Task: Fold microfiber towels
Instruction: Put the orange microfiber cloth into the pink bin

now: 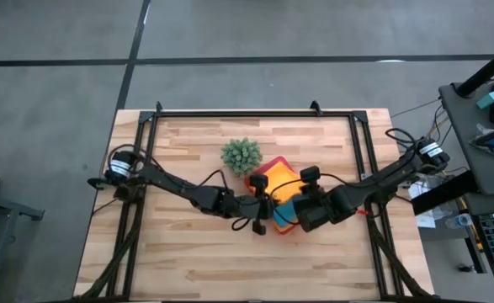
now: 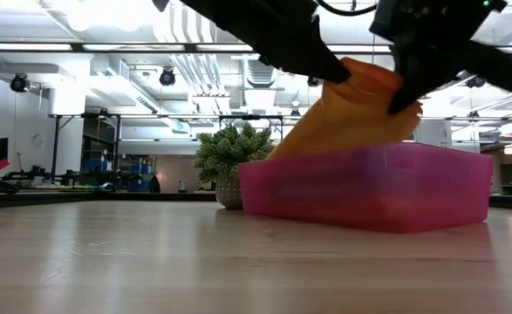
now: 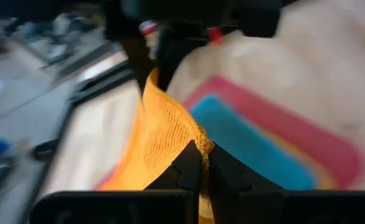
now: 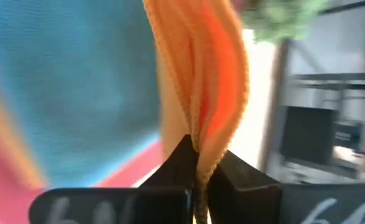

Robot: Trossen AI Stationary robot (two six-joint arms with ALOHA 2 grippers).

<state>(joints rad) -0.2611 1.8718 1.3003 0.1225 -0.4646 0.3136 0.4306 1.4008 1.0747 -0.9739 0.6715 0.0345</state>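
High view shows the wooden table (image 1: 188, 252) first, and on it the pink tray (image 2: 369, 196), my landmark for everything else. Lying flat in the tray is the light blue towel (image 3: 250, 140), waiting its turn. Raised above the tray hangs the orange towel (image 2: 360, 109), stretched between my two grippers so that, as I judge it, its edges can be brought together for a fold without dragging on the stack below. My right gripper (image 4: 199, 163) is above the tray's right side, fingers pressed together on a bunched edge of the orange towel. My left gripper (image 3: 204, 163) is at the tray's left side, clamped on another edge of the same cloth. Just beyond the tray's far-left corner stands the small plant (image 1: 241, 155), clear of the work.
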